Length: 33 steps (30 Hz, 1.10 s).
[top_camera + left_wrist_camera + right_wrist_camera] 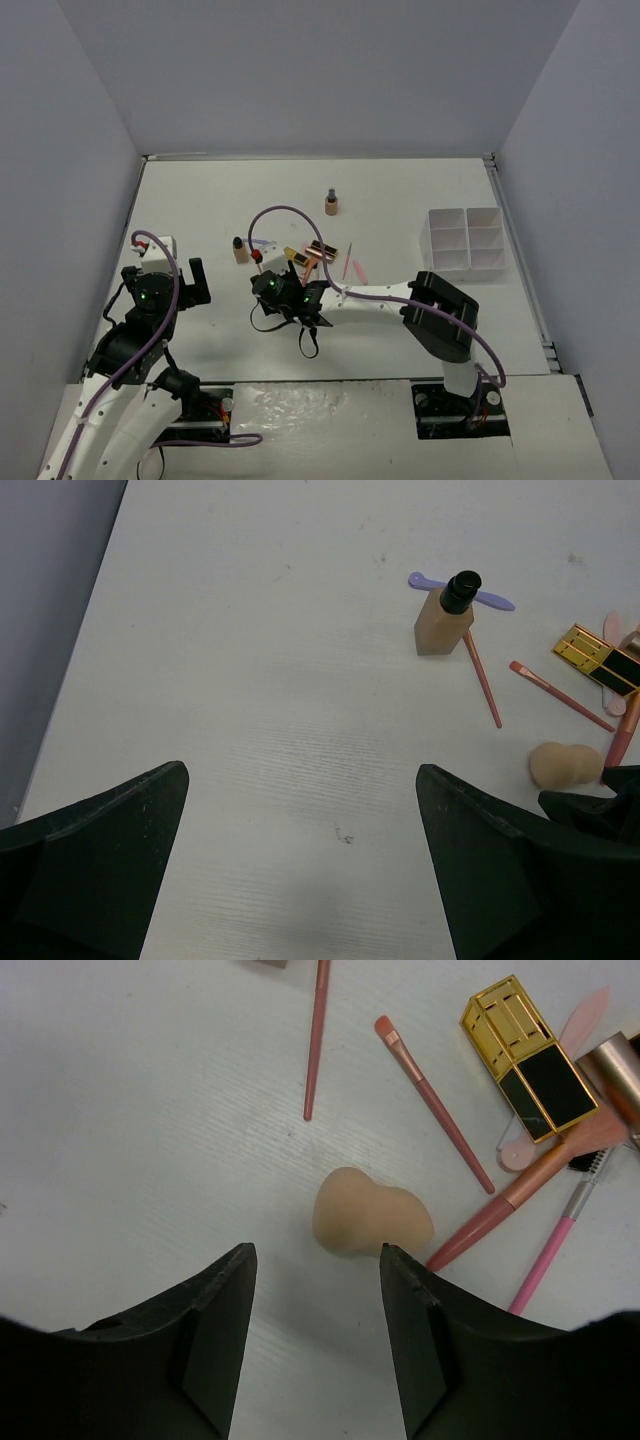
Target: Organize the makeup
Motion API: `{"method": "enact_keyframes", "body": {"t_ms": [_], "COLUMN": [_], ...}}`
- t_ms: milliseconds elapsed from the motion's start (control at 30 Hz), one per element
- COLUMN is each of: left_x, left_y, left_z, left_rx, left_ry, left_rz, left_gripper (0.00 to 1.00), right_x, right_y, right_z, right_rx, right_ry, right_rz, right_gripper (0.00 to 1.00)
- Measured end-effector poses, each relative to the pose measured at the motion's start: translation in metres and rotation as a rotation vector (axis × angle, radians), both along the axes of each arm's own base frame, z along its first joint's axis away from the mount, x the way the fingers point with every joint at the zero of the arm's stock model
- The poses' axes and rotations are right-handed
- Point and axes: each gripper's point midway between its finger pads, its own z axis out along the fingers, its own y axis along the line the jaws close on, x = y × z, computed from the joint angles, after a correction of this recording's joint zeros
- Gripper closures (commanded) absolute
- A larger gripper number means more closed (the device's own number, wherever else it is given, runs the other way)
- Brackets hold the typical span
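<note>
The right gripper (315, 1272) is hovering with its jaws partly spread and empty. The peach sponge (368, 1215) is lying just ahead of its fingertips, offset toward the right finger. For a clean pick, advance until the sponge is centred between the pads, then squeeze lightly, as it looks soft. A pink brush (500, 1210) is lying just beside it, so lift straight up. The left gripper (300, 810) is waiting fully spread, holding nothing.

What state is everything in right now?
Left gripper: open, holding nothing.
Right gripper: open, sponge just ahead, untouched.
Near bottle: upright, capped.
Far bottle: upright, capped.
Lipstick tube: lying flat.
Tray: compartments look empty.
</note>
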Motion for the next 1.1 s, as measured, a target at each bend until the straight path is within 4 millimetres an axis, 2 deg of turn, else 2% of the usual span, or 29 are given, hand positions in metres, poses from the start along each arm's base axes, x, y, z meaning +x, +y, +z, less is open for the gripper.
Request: {"method": "enact_keyframes", "body": {"t_ms": [367, 533, 667, 767, 867, 933, 1000, 1100], "left_x": [0.0, 0.0, 0.0, 0.0, 0.0, 0.0, 0.0, 0.0], "left_y": [0.001, 0.001, 0.001, 0.001, 0.001, 0.001, 0.001, 0.001], "left_z": [0.0, 0.0, 0.0, 0.0, 0.0, 0.0, 0.0, 0.0], "left_rx": [0.0, -0.001, 0.0, 0.001, 0.001, 0.001, 0.001, 0.0], "left_ry": [0.001, 0.0, 0.0, 0.0, 0.0, 0.0, -0.001, -0.001], "left_rz": [0.004, 0.005, 0.007, 0.008, 0.008, 0.008, 0.008, 0.008], "left_gripper": [0.03, 0.03, 0.03, 0.03, 0.03, 0.03, 0.03, 0.03], "right_x": [0.014, 0.019, 0.021, 0.021, 0.02, 0.02, 0.025, 0.041], "right_y": [-0.001, -0.005, -0.007, -0.008, -0.011, -0.016, -0.024, -0.048], "right_z": [-0.027, -0.028, -0.027, -0.022, -0.005, 0.018, 0.051, 0.104], "right_rx": [-0.062, -0.075, -0.081, -0.085, -0.083, -0.064, -0.022, 0.049], "right_ry": [-0.03, -0.049, -0.054, -0.06, -0.078, -0.1, -0.131, -0.192], "right_rz": [-0.065, -0.088, -0.091, -0.075, -0.043, -0.022, -0.012, -0.019], "right_gripper": [0.66, 0.9, 0.99, 1.0, 1.0, 1.0, 1.0, 1.0]}}
